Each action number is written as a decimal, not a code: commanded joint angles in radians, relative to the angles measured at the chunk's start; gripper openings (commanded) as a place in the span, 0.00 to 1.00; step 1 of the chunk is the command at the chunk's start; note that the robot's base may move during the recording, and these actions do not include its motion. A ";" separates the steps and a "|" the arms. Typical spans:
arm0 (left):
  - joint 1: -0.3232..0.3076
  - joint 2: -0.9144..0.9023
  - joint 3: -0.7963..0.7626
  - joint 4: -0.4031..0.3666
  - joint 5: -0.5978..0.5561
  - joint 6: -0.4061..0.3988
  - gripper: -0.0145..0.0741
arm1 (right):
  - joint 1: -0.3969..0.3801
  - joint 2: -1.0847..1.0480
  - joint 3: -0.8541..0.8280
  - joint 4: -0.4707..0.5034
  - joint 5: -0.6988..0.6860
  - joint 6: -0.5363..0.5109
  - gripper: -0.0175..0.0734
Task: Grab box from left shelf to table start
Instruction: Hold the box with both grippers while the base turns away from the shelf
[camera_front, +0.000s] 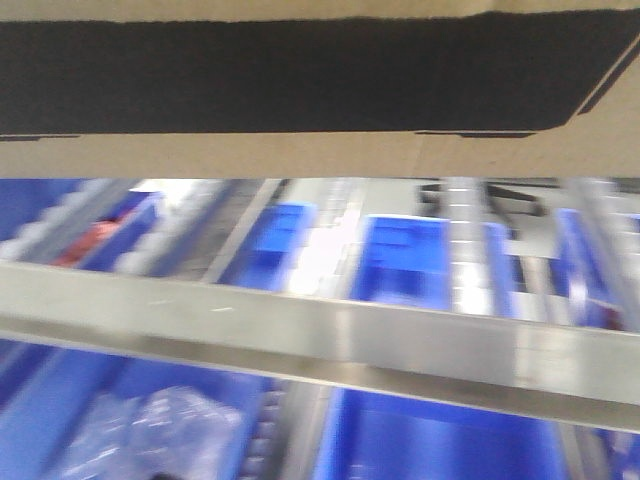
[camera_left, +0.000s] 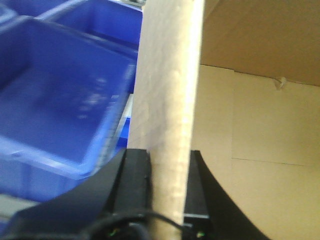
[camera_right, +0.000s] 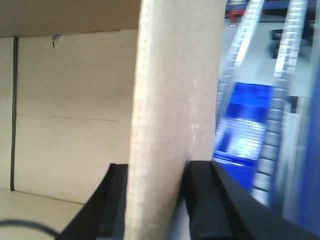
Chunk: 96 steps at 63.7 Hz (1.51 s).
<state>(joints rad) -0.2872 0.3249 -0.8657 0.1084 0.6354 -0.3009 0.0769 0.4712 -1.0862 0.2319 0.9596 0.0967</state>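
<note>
The brown cardboard box (camera_front: 300, 155) with its black printed panel fills the top of the front view, above the silver front rail of the left shelf (camera_front: 330, 335). My left gripper (camera_left: 167, 165) is shut on the box's side wall (camera_left: 170, 100), one black finger on each face. The box's pale inside shows to the right of that wall. My right gripper (camera_right: 157, 175) is shut on the opposite cardboard wall (camera_right: 175, 90), with the box interior (camera_right: 65, 135) to its left. The table is out of view. All views are blurred.
Blue plastic bins (camera_front: 410, 260) sit on the roller tracks behind the rail, and more bins (camera_front: 430, 440) lie on the level below. A blue bin (camera_left: 55, 95) is close beside the left gripper. Roller tracks (camera_right: 277, 100) and a blue bin run past the right gripper.
</note>
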 joint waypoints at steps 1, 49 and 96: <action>0.003 -0.006 -0.046 0.079 -0.222 -0.046 0.05 | -0.012 0.009 -0.029 -0.155 -0.122 0.003 0.25; 0.003 -0.112 -0.080 0.152 -0.133 -0.046 0.05 | -0.012 0.009 -0.029 -0.155 -0.122 0.003 0.25; 0.003 -0.128 -0.079 0.171 -0.097 -0.046 0.05 | -0.012 0.009 -0.029 -0.155 -0.122 0.003 0.25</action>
<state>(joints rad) -0.2872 0.2006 -0.8904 0.1526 0.7298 -0.2972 0.0779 0.4691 -1.0862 0.2965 0.9815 0.0960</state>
